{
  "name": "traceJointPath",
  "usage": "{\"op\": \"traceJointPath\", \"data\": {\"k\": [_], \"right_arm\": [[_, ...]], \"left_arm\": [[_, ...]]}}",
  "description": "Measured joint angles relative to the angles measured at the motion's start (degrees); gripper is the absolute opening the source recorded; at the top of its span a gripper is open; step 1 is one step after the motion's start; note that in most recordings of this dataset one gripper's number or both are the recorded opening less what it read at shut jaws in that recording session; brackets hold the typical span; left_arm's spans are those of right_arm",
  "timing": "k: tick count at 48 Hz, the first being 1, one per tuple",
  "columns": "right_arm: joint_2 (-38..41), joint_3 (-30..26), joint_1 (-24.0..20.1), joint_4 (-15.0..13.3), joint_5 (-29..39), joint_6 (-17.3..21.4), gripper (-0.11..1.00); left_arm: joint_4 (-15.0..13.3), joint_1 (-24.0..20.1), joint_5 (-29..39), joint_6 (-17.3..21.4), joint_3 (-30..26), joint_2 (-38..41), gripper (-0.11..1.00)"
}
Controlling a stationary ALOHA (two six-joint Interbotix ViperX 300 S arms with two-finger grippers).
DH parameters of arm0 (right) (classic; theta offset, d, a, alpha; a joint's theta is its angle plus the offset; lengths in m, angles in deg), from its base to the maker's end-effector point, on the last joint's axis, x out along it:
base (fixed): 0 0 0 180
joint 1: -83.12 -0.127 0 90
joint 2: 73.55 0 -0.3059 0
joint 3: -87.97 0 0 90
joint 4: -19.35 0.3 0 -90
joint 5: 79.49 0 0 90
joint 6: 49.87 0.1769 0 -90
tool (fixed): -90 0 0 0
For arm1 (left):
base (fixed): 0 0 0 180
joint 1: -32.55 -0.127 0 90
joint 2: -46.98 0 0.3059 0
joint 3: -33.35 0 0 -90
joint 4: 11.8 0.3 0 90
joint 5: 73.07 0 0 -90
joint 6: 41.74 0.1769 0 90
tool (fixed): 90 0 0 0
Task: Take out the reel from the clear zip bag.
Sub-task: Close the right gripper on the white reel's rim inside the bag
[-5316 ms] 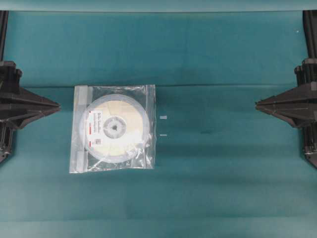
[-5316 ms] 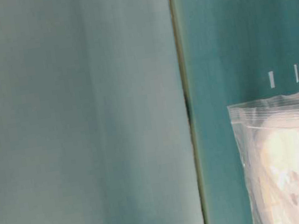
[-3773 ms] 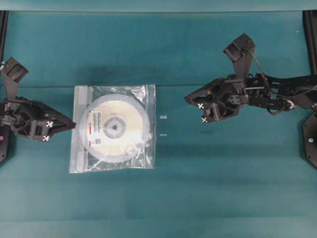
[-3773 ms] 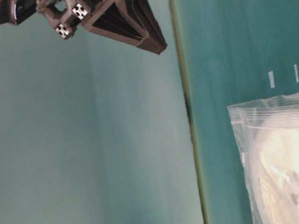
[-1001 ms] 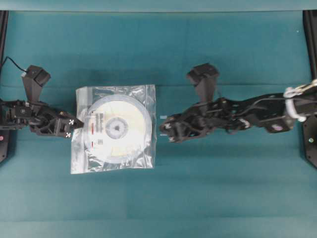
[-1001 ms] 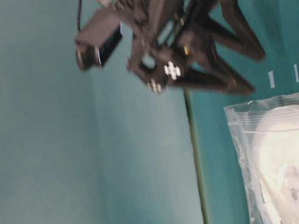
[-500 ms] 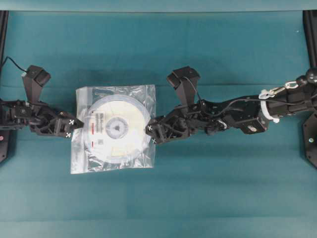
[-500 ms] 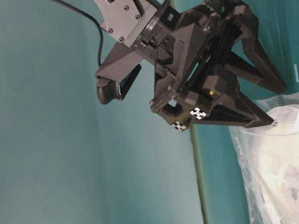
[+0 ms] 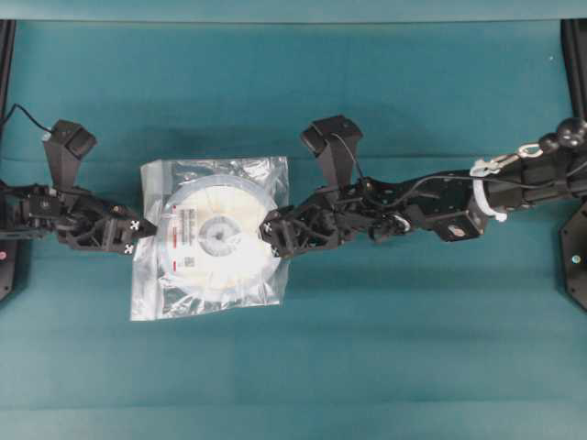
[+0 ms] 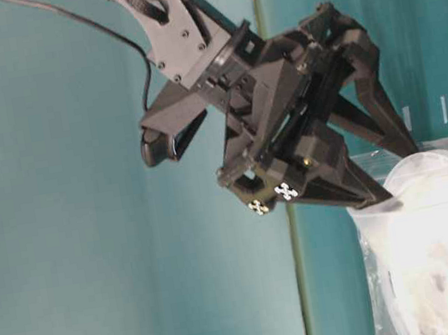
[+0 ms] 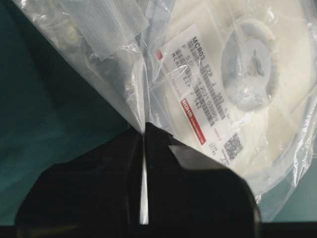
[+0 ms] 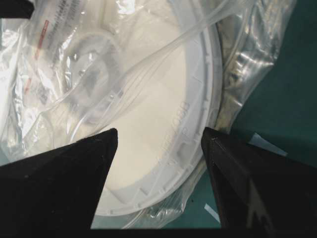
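The clear zip bag (image 9: 154, 301) lies flat on the teal table with the reel (image 9: 229, 203) inside it, red-marked label (image 11: 198, 94) facing up. My left gripper (image 9: 142, 236) is at the bag's left edge. In the left wrist view its jaws (image 11: 143, 136) are shut on a fold of bag film beside the whitish zip strip (image 11: 116, 25). My right gripper (image 9: 269, 242) is open at the bag's right edge. Seen from the right wrist (image 12: 159, 134), its two fingers straddle the reel's white rim (image 12: 198, 124) under the plastic. The table-level view shows its fingertips (image 10: 381, 199) at the raised bag edge (image 10: 386, 295).
Two small white tape marks (image 10: 406, 117) lie on the cloth just beyond the bag's right edge. The right arm (image 9: 431, 206) stretches across the table's middle, its camera (image 9: 328, 137) raised above it. Black frame posts (image 9: 576, 46) stand at the corners.
My right gripper has slid left from beside the bag onto its right edge, still open. That edge has bulged upward. The left gripper has stayed shut on the bag's left edge.
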Motion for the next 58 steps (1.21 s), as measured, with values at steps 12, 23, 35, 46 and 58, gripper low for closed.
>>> {"op": "traceJointPath", "data": {"k": [12, 23, 35, 46, 58], "right_arm": [[1.23, -1.67, 0.0, 0.09, 0.97, 0.0, 0.82], [1.32, -1.85, 0.0, 0.0, 1.23, 0.0, 0.68], [1.76, -2.2, 0.0, 0.09, 1.23, 0.0, 0.63], [2.46, -4.31, 0.0, 0.09, 2.11, 0.0, 0.63], [2.72, -4.75, 0.0, 0.09, 2.46, 0.0, 0.53]], "left_arm": [[0.09, -0.09, 0.0, 0.0, 0.18, 0.0, 0.0], [0.09, -0.09, 0.09, 0.0, 0.26, -0.09, 0.0], [0.09, 0.0, 0.09, 0.09, 0.35, -0.09, 0.0], [0.09, -0.09, 0.18, 0.09, 0.44, -0.09, 0.0], [0.09, 0.0, 0.18, 0.18, 0.53, -0.18, 0.0]]}}
